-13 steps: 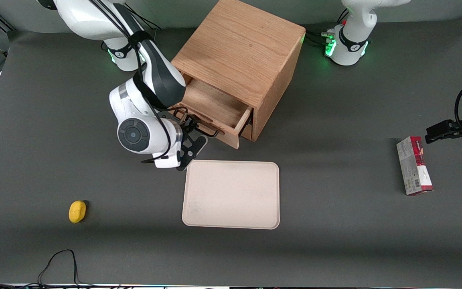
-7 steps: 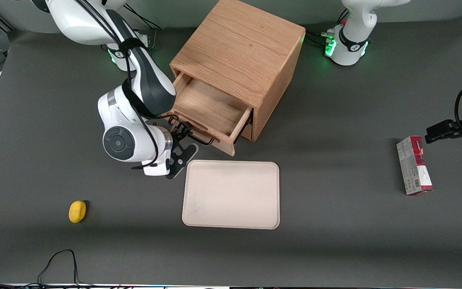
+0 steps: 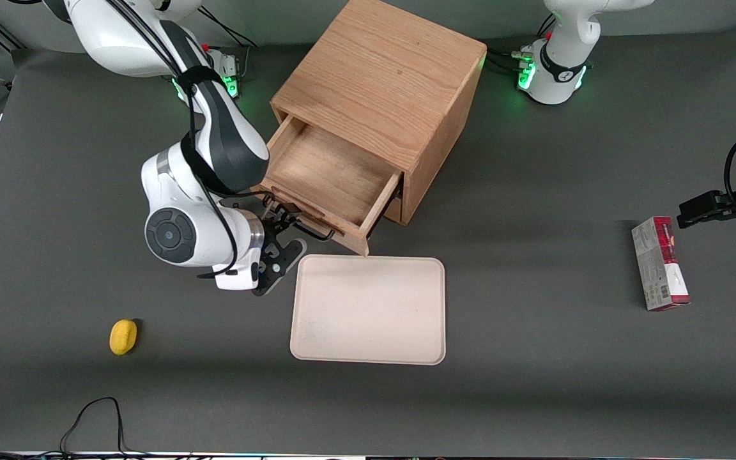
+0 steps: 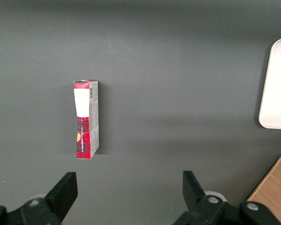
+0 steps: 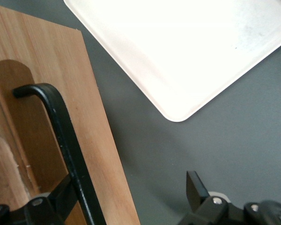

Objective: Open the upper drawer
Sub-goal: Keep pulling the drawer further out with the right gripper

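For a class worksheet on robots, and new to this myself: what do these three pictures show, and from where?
White robot arms stand at a grey table. One picture looks down from the front; two come from cameras on the arms' wrists. The working arm's gripper has the black handle of the upper drawer between its open fingers; the drawer stands well out of the wooden cabinet, empty. Nearer the front camera lies a pale tray. A small yellow object lies toward the working arm's end, a red box toward the parked arm's.

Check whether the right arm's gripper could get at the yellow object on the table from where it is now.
Probably yes: the gripper is at the upper drawer handle, and only bare table lies between it and the yellow object.
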`<state>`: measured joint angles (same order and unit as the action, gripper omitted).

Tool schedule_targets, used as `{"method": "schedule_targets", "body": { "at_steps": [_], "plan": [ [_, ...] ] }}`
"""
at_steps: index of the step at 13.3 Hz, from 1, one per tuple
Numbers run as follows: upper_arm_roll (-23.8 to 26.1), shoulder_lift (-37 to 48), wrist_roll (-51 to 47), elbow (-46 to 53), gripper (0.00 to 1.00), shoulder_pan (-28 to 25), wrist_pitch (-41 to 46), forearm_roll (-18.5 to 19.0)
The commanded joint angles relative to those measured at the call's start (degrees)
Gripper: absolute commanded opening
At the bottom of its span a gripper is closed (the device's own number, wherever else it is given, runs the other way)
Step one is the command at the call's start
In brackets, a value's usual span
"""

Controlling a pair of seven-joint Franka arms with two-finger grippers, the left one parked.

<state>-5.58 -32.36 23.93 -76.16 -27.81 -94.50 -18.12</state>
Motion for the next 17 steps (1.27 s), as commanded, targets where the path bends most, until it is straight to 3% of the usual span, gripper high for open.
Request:
{"method": "schedule_targets", "body": {
  "at_steps": [1, 17],
  "plan": [
    [-0.1, -1.7, 1.7, 2.8, 1.0, 1.4, 0.2, -1.0],
    [-0.2, -6.3, 1.2, 8.0, 1.0, 2.7, -1.7, -0.6]
  ]
}}
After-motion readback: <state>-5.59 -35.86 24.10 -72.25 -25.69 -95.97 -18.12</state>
